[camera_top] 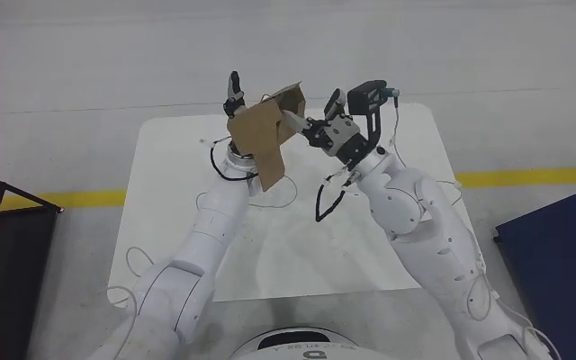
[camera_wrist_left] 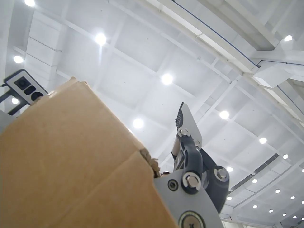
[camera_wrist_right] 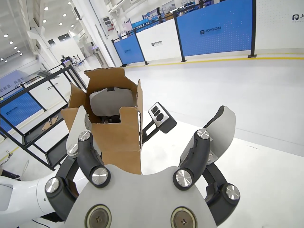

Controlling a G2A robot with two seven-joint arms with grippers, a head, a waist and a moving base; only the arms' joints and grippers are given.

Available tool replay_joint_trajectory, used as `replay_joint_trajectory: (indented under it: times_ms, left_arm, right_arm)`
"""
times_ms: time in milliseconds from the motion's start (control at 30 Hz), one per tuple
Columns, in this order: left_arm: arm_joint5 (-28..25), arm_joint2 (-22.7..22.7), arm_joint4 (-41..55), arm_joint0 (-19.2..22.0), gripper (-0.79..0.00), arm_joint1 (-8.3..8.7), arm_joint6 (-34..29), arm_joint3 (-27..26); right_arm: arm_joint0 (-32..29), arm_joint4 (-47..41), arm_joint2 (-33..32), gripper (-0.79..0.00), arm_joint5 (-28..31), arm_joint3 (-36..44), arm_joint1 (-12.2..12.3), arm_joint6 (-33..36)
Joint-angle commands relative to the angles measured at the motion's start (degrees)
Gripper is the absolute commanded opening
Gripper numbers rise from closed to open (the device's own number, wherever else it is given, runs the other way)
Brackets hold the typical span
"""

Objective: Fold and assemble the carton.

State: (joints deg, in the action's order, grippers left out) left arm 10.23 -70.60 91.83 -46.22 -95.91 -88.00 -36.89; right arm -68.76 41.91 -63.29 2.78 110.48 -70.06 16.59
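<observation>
Right gripper [camera_wrist_right: 152,117] moves with jaws wide apart at the cardboard carton's [camera_wrist_right: 118,138] open mouth, one finger [camera_wrist_right: 77,122] against a side flap [camera_wrist_right: 67,118]. To fold that flap cleanly, it should push inward along the crease while the left gripper [camera_top: 241,103] braces. The left jaws appear apart too, the outer finger [camera_wrist_left: 186,122] clear of the wall. The carton is held aloft over the table's [camera_top: 180,225] far half. Its mouth faces the right gripper, and its long axis runs away from the left wrist toward that mouth.

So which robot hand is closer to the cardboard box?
Left. The left gripper has a finger inside the carton; the right gripper is open just beside its open end.
</observation>
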Motion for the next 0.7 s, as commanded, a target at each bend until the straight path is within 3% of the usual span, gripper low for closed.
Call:
replay_joint_trajectory:
  times_ms: [0,433,667]
  left_arm:
    - [-0.06,-0.08,-0.18,-0.24,-0.249,-0.05,0.0,-0.29]
    - [0.72,-0.53,-0.84,-1.73,-0.249,-0.37,0.0,-2.28]
    - [4.26,-1.81,3.21,-2.08,-0.252,-0.75,0.0,-2.02]
  right_arm:
    - [0.88,0.07,0.8,0.0,-0.1,-0.48,-0.19,0.77]
    - [4.32,3.34,3.92,0.0,-1.39,-1.9,-1.18,3.53]
    - [1.92,1.74,-0.4,0.0,-1.11,-0.18,-0.94,0.66]
